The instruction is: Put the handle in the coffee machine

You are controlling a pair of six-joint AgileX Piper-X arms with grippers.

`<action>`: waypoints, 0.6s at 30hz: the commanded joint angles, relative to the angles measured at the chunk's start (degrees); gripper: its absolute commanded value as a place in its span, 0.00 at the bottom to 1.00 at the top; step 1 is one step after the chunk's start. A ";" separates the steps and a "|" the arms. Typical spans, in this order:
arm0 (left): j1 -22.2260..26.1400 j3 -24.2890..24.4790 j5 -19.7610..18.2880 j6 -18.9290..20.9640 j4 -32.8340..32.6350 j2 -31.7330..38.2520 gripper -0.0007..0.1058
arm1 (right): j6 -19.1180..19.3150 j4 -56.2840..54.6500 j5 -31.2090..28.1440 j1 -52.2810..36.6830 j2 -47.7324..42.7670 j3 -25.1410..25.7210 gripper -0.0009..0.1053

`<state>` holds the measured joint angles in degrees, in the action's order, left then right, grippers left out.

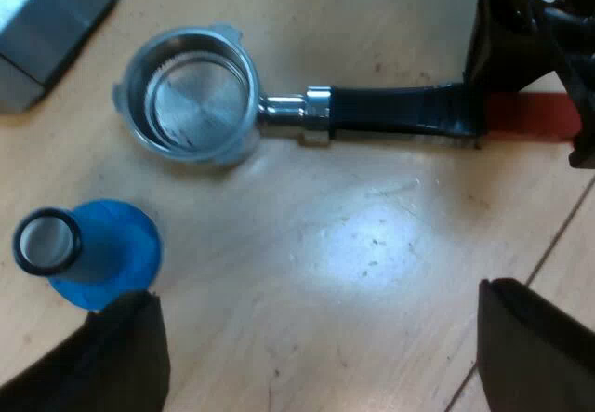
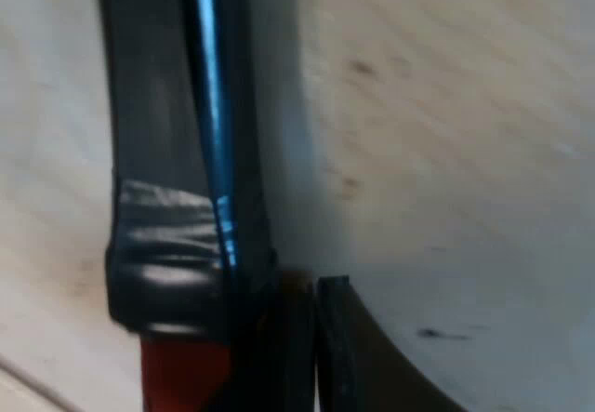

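Presently the metal holder (image 1: 191, 96) is lying flat on the wooden surface (image 1: 372, 245), not yet in the machine. Taking its basket as the centre of a clock and its dark handle (image 1: 400, 110) as pointing to three, the blue tamper (image 1: 93, 249) is standing at about seven. A grey metal body (image 1: 42, 31), probably the machine, is sitting at ten. The right claw (image 1: 497, 73) is resting at the handle where the black is meeting the red end (image 1: 530, 116); whether it is clamped, I cannot tell. The left claw (image 1: 316, 324) is hanging above, spread wide and holding nothing.

I am judging the danger to be a hold so far out on the handle. The heavy basket may be sagging or twisting when lifted, and then missing the machine's slot. A swing could also be knocking the tamper over.

The left wrist view is giving the whole holder and its neighbours. The right wrist view is giving the close contact at the handle's glossy side.
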<state>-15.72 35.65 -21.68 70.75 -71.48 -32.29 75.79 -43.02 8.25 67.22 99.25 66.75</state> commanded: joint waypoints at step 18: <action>1.94 3.02 7.11 -0.34 -0.28 0.05 0.66 | -5.42 8.71 2.77 1.79 0.73 0.43 0.01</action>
<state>-13.79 37.90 -13.70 70.35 -71.83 -32.29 70.54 -34.63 9.82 68.92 99.74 66.78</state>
